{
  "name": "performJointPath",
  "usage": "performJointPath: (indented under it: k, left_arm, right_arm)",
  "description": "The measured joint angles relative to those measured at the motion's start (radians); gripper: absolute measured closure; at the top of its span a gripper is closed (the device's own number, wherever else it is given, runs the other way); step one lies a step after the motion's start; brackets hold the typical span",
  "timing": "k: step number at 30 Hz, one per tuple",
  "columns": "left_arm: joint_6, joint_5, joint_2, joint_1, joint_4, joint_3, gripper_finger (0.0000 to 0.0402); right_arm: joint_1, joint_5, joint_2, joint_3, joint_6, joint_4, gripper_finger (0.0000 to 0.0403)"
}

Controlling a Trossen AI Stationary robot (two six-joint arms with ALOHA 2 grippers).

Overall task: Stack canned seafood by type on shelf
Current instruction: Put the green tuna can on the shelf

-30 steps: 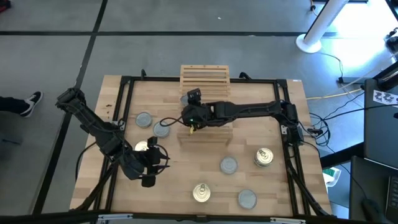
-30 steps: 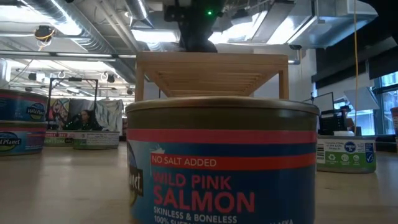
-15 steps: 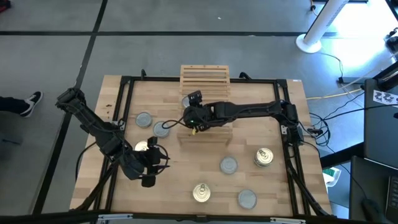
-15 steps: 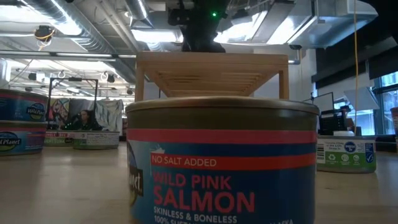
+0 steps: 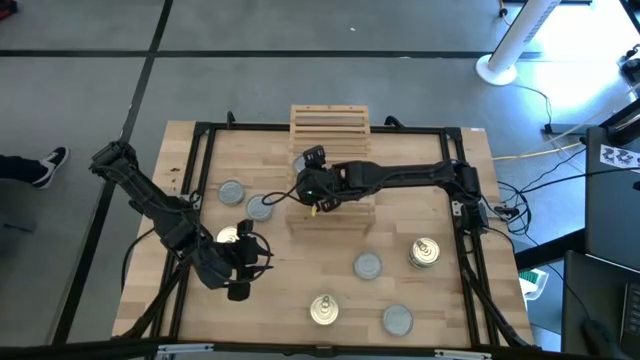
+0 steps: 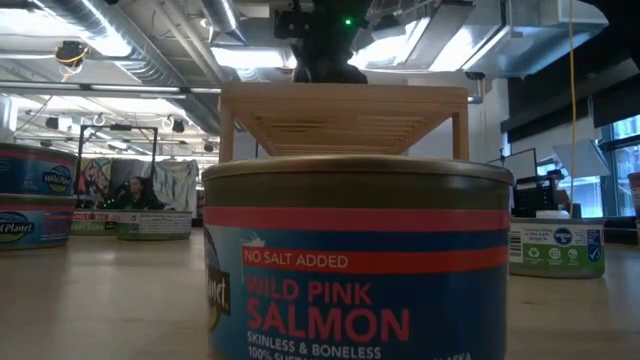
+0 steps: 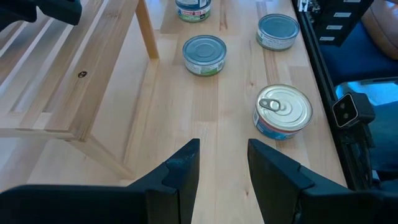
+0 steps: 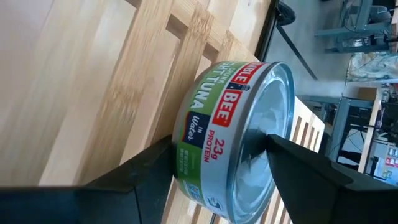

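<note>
My right gripper (image 5: 303, 163) reaches over the shelf (image 5: 329, 124), its fingers (image 8: 311, 167) clamped across a grey-topped tuna can (image 8: 233, 134) from top to base. In the right wrist view that can lies flat side toward the slats, its round lid facing the right-hand finger; its far rim is in full view. In the high view my arm hides most of it. The shelf's long axis runs front to back on the table, its slats perpendicular to that axis.

My left gripper (image 7: 222, 163) hangs well above the table's left front, fingers parted narrowly with nothing between them. Just beside it sits a golden-topped can (image 5: 228, 236).

Two grey-topped cans (image 5: 232, 191) (image 5: 260, 208) rest left of the shelf. Toward the right front stand a grey can (image 5: 367, 265), a golden can (image 5: 425, 251), another golden can (image 5: 323, 310) and a grey can (image 5: 398, 320).

In the low view a salmon can (image 6: 357, 255) fills the foreground, hiding much of the shelf's lower part.
</note>
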Motion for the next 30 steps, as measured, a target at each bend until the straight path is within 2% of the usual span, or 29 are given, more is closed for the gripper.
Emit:
performJointPath:
  k: [18, 22, 30]
  left_arm:
    - [0.0, 0.0, 0.0, 0.0, 0.004, 0.0, 0.0271]
    - [0.0, 0.0, 0.0, 0.0, 0.004, 0.0, 0.0271]
    - [0.001, 0.0, 0.0, 0.0, 0.004, 0.0, 0.0271]
  right_arm:
    - [0.001, -0.017, -0.045, -0.002, 0.0, -0.02, 0.015]
    - [0.001, -0.02, -0.061, -0.001, 0.004, -0.067, 0.015]
    - [0.009, -0.096, -0.068, -0.001, 0.094, -0.177, 0.015]
